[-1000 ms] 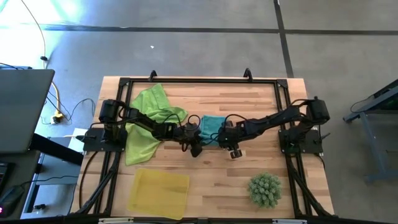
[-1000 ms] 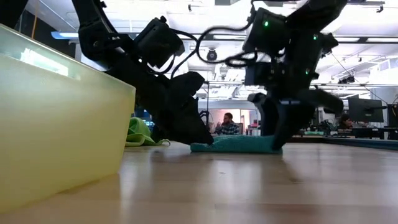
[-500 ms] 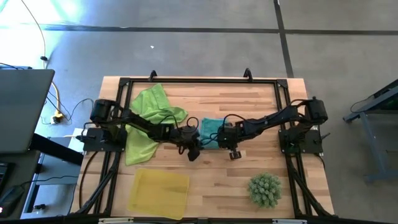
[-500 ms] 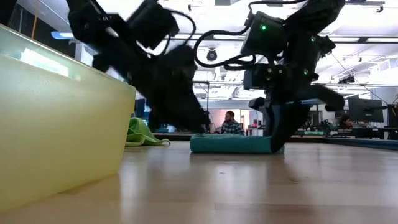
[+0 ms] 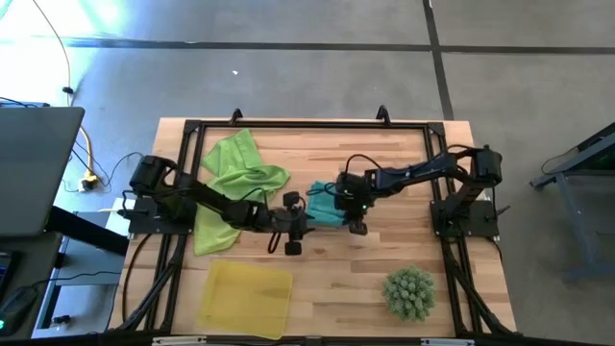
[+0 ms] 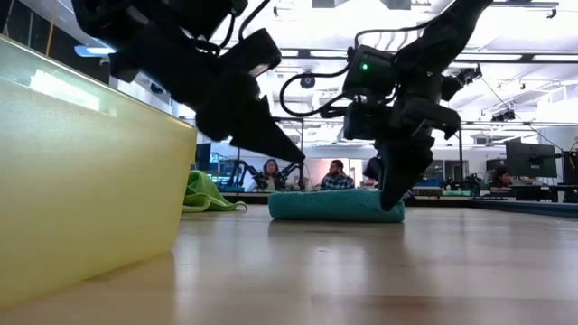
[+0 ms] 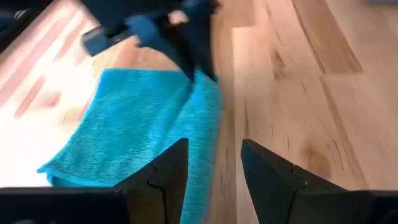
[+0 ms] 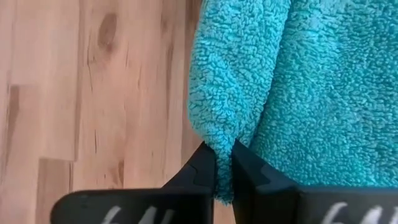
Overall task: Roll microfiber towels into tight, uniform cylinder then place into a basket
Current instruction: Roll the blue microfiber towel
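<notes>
A teal towel (image 5: 324, 204) lies mid-table, and its near edge (image 7: 206, 118) is turned over into a thick fold. My right gripper (image 8: 224, 158) is shut on that fold at the towel's right end (image 6: 390, 200). My left gripper (image 7: 214, 168) hovers open just off the towel's left end (image 6: 291, 155), raised off the table and touching nothing. A green towel (image 5: 233, 181) lies crumpled at the far left. The yellow basket (image 5: 245, 298) stands by the near edge on the left. My right gripper pinches a raised fold of the teal towel (image 8: 219, 138) between its two fingers, at the right end of the towel's near edge. The fingers slant down from the table's right side. The towel rests on the table, bunched where it is pinched.
A spiky green ball-shaped plant (image 5: 410, 293) sits near the table's front right corner. The basket's wall (image 6: 81, 181) fills the left of the low view. Bare wood (image 5: 384, 154) shows behind the teal towel. People sit in the room beyond the table.
My right gripper has shut on the teal towel's near edge. My left gripper has lifted off the table.
</notes>
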{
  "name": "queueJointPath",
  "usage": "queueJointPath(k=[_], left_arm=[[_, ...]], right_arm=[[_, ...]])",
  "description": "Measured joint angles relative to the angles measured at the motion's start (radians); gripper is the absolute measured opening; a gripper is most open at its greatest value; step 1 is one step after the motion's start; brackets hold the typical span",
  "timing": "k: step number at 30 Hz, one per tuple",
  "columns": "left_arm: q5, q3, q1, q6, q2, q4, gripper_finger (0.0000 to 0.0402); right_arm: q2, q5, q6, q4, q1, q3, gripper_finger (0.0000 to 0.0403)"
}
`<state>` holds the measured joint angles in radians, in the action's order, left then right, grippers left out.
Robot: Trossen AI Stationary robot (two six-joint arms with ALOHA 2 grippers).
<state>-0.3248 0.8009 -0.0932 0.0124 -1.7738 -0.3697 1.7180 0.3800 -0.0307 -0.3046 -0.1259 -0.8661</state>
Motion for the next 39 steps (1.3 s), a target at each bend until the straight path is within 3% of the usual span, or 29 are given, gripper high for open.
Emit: queueJointPath(k=[7, 12, 16, 21, 31, 35, 39], left_arm=[[-0.081, 0.001, 0.013, 0.147, -0.05, -0.004, 0.0174], [-0.083, 0.001, 0.044, 0.234, -0.097, -0.031, 0.0181], [-0.082, 0.001, 0.069, 0.229, -0.116, -0.031, 0.0181], [-0.064, 0.002, 0.113, 0.099, -0.115, -0.034, 0.0179], [0.236, 0.002, 0.168, -0.068, -0.113, 0.008, 0.0096], [0.39, 0.003, 0.187, -0.258, -0.112, 0.019, 0.0041], [0.472, 0.004, 0.194, -0.478, -0.111, 0.042, 0.0007]], right_arm=[[0.0, 0.023, 0.032, 0.003, -0.031, 0.0, 0.0004], [-0.001, 0.022, 0.033, 0.008, -0.031, 0.0, 0.0004], [-0.001, 0.022, 0.032, 0.01, -0.031, -0.001, 0.0003], [-0.002, 0.021, 0.032, 0.011, -0.031, -0.002, 0.0003], [-0.003, 0.021, 0.025, 0.02, -0.031, -0.002, 0.0003], [-0.003, 0.021, 0.023, 0.031, -0.031, -0.002, 0.0006], [-0.004, 0.02, 0.005, 0.034, -0.031, -0.002, 0.0039]])
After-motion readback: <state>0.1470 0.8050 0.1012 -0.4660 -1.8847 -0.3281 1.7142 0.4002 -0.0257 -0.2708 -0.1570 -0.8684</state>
